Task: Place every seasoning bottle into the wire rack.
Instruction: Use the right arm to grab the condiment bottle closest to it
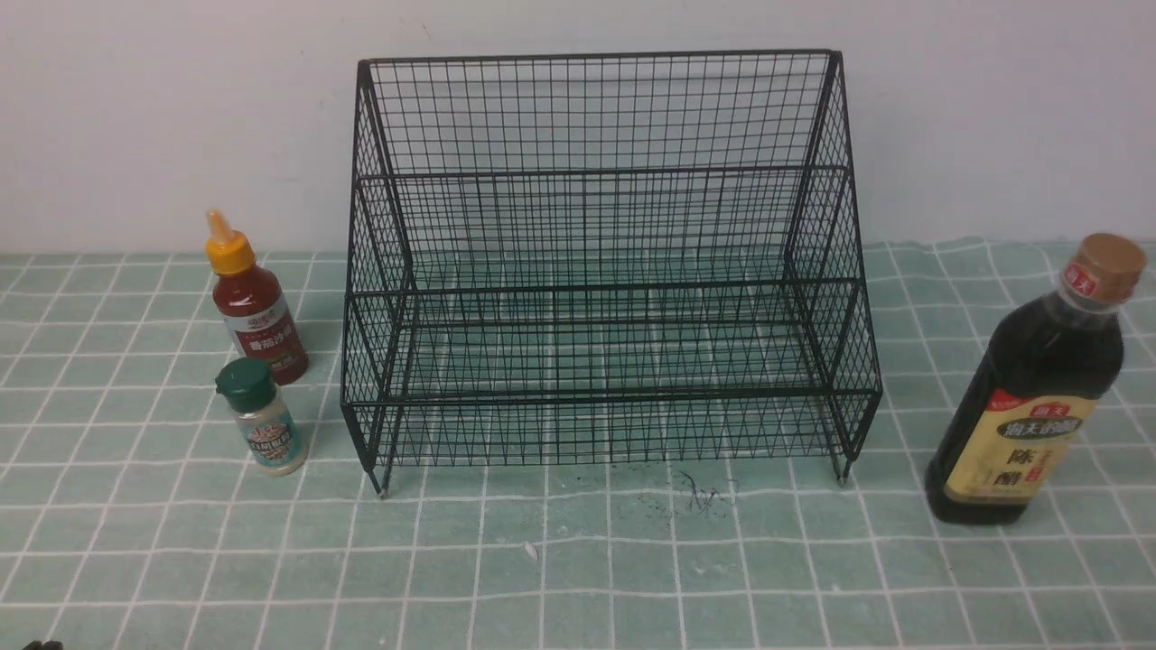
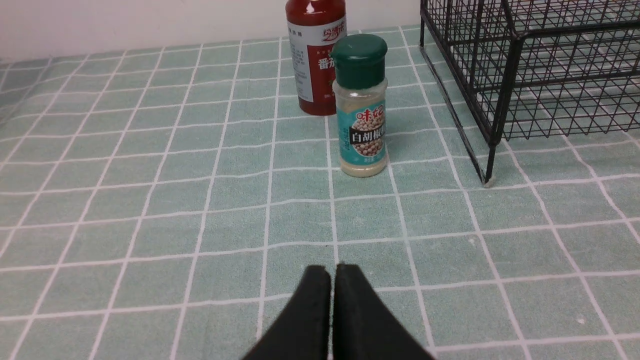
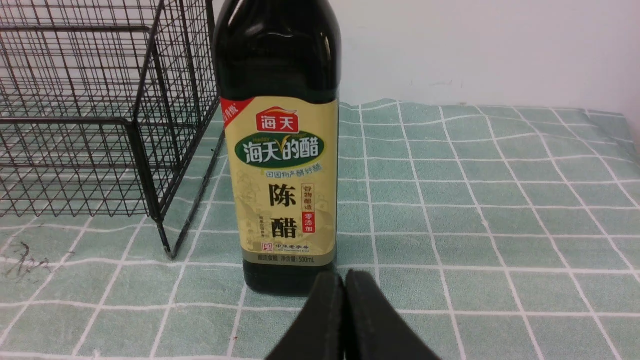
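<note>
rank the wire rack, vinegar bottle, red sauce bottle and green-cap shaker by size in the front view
1. wire rack
2. vinegar bottle
3. red sauce bottle
4. green-cap shaker, smallest even though it stands nearer the camera

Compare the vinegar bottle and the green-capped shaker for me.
The vinegar bottle is far taller and wider than the shaker. The vinegar bottle is dark, gold-capped, yellow-labelled; the shaker is clear with pale powder, a green cap and teal label. The vinegar bottle stands alone right of the wire rack; the shaker stands left of it, near the red sauce bottle. Both stand upright on the cloth, outside the rack.
</note>
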`<state>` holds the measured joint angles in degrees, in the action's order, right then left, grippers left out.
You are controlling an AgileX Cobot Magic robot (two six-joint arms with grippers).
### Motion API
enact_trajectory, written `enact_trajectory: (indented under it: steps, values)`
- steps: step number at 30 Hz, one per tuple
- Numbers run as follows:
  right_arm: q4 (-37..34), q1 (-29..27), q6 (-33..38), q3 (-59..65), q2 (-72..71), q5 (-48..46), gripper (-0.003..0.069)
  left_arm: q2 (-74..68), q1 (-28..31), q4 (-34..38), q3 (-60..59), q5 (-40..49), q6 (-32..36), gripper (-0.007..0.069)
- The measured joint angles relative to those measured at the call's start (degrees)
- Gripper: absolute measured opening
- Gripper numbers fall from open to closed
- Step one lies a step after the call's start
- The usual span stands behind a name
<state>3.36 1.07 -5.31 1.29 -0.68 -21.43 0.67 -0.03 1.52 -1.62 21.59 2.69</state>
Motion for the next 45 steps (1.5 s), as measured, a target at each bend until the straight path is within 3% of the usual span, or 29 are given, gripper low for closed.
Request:
enact_trajectory:
  steps: [24, 28, 31, 35, 41, 45]
  values:
    - [0.22, 0.00, 0.00, 0.00, 0.00, 0.00, -0.0016, 0.00, 0.00, 0.00, 0.00, 0.00, 0.00, -0.0006]
    - [-5.47, 0.18, -3.28, 0.36, 0.00, 4.56, -0.0016, 0.00, 0.00, 0.00, 0.00, 0.00, 0.00, -0.0006]
    - [-19.14, 0.59, -11.06, 0.36, 0.00, 16.04, -0.0016, 0.00, 0.00, 0.00, 0.00, 0.00, 0.00, -0.0006]
    - [-27.29, 0.59, -13.56, 0.36, 0.00, 24.10, -0.0016, 0.00, 0.00, 0.00, 0.00, 0.00, 0.00, -0.0006]
    - [-29.81, 1.14, -14.69, -0.93, 0.00, 30.18, -0.0016, 0.00, 0.00, 0.00, 0.00, 0.00, 0.00, -0.0006]
    - [-23.28, 3.24, -12.90, -15.03, 2.78, 15.77, -0.0016, 0.00, 0.00, 0.00, 0.00, 0.00, 0.00, -0.0006]
